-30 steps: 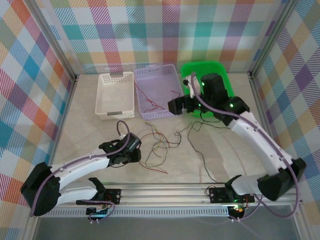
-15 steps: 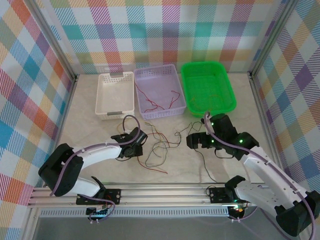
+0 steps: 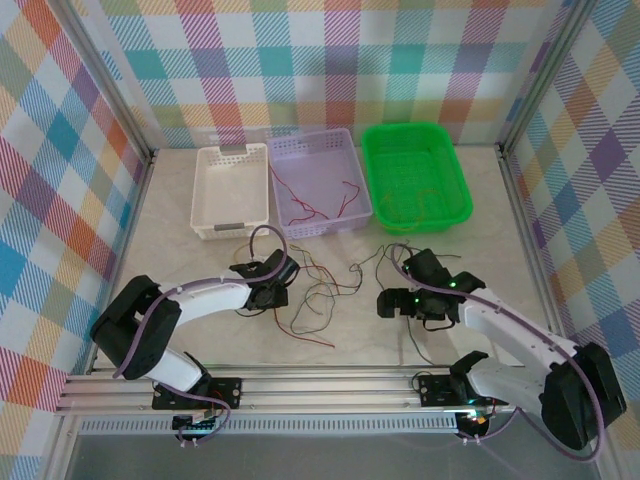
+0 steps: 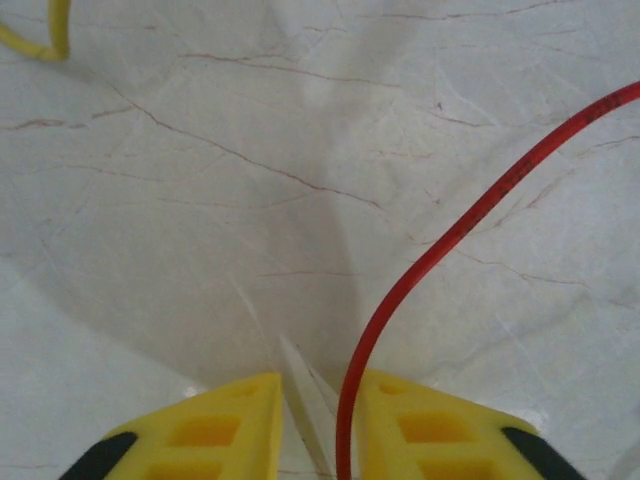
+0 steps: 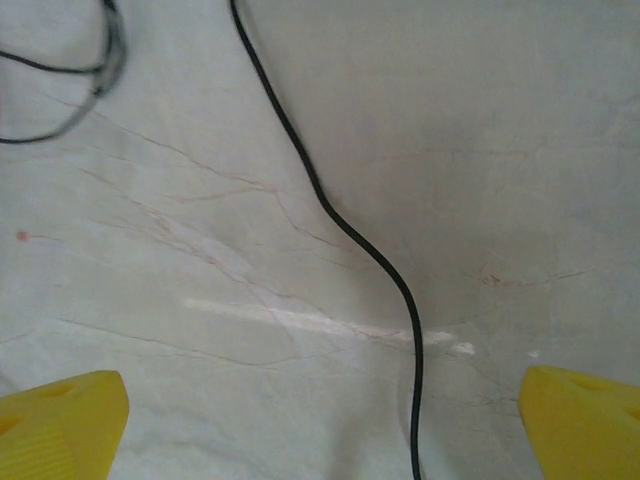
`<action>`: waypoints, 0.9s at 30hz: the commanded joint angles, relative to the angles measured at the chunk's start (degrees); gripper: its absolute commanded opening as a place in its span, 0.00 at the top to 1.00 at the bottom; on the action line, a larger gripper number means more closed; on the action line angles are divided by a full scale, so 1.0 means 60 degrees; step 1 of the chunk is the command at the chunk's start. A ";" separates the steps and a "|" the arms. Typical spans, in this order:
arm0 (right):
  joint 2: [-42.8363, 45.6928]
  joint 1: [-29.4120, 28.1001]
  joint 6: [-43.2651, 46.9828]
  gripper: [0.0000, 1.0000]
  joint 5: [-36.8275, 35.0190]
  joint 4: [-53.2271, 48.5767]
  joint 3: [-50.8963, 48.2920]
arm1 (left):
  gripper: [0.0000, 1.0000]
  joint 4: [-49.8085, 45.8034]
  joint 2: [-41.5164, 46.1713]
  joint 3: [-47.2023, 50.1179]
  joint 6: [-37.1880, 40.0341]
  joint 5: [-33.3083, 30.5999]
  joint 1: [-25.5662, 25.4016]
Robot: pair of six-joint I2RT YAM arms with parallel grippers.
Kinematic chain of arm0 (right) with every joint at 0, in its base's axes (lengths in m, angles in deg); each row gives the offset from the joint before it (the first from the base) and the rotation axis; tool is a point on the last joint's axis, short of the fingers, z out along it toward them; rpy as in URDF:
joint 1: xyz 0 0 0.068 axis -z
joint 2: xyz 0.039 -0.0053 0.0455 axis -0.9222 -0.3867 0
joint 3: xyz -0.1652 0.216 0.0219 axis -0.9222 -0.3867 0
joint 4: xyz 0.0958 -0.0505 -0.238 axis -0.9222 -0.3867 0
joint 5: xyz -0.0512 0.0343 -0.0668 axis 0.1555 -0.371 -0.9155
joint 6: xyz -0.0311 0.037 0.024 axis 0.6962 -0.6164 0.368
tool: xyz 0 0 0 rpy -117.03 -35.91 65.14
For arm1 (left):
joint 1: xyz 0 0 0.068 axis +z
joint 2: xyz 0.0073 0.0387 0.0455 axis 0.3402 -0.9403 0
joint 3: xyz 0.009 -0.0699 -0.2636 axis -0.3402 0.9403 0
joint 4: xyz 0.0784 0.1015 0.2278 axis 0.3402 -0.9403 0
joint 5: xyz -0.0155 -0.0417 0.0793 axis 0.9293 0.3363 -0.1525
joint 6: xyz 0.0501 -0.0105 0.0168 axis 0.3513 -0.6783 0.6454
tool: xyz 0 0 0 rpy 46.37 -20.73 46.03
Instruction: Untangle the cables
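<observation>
**Both hands low over the loose cables**

The left hand [image 4: 320, 405] sits low over the tabletop [image 3: 170, 250]. Its yellow fingers [image 4: 225, 425] stand narrowly apart, and a red cable [image 4: 450, 235] runs up between them, against one finger with a gap on its other side. The right hand [image 5: 320, 415] is spread wide above a black cable [image 5: 340, 225], gripping nothing. The tangled cables [image 3: 320, 290] lie on the tabletop between the two hands. More red ones lie in the lilac basket [image 3: 345, 150].

The pale table [image 3: 175, 255] holds a white basket [image 3: 201, 190], purple basket [image 3: 322, 230] and green basket [image 3: 462, 195] in a row. Tangled cables [image 3: 315, 297] sprawl in front.
</observation>
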 commanded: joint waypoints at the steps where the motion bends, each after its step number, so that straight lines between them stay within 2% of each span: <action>1: -0.0216 0.0039 -0.0285 0.01 0.0059 0.0605 -0.0231 | 0.80 0.0757 -0.0507 -0.0211 0.0134 0.0001 0.0088; 10: -0.0284 0.0039 -0.0375 0.02 0.0086 0.0854 -0.0426 | 0.97 0.0879 -0.1031 -0.0408 0.0152 0.0033 0.0101; 13: -0.0283 0.0039 -0.0375 0.02 0.0108 0.0855 -0.0430 | 0.99 0.0798 -0.0773 -0.0462 0.0121 0.0236 0.0112; 16: -0.0268 0.0038 -0.0360 0.02 0.0126 0.0877 -0.0430 | 1.00 0.0303 -0.0024 -0.0581 0.0051 0.0359 0.0106; 22: -0.0123 0.0043 -0.0200 0.01 0.0338 0.1045 -0.0490 | 1.00 -0.1181 0.2434 -0.1005 0.0154 0.0479 0.0086; 27: 0.0060 0.0036 -0.0127 0.01 0.0442 0.1131 -0.0507 | 1.00 -0.2473 0.3715 -0.1647 0.0397 0.0549 0.0088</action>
